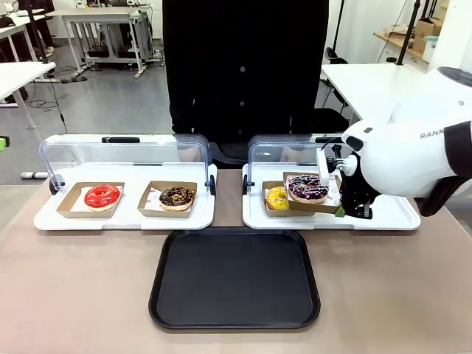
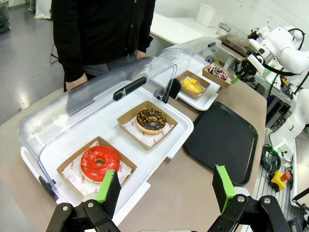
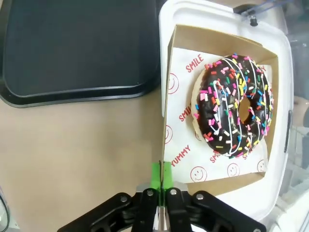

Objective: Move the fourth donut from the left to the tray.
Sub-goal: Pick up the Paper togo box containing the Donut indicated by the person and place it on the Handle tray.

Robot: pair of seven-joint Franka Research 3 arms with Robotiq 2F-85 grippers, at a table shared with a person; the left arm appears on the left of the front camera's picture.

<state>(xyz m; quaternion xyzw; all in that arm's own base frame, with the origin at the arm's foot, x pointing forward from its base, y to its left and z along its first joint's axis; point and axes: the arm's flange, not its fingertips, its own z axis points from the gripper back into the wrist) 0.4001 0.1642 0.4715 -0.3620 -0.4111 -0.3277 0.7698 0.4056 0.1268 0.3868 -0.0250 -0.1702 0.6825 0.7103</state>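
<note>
Cardboard holder (image 3: 219,104) carrying the fourth donut (image 1: 307,189) sits pinched by its edge in the right gripper's (image 3: 161,175) closed jaws, centre-right, raised over the white display tray (image 1: 398,218); black tray (image 1: 234,279) awaits. Left gripper (image 2: 166,189) gapes empty.

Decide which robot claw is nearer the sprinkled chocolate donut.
Right. The right claw is shut on the edge of the sprinkled donut's cardboard holder. The left claw hovers open near the red donut, far across the table.
</note>
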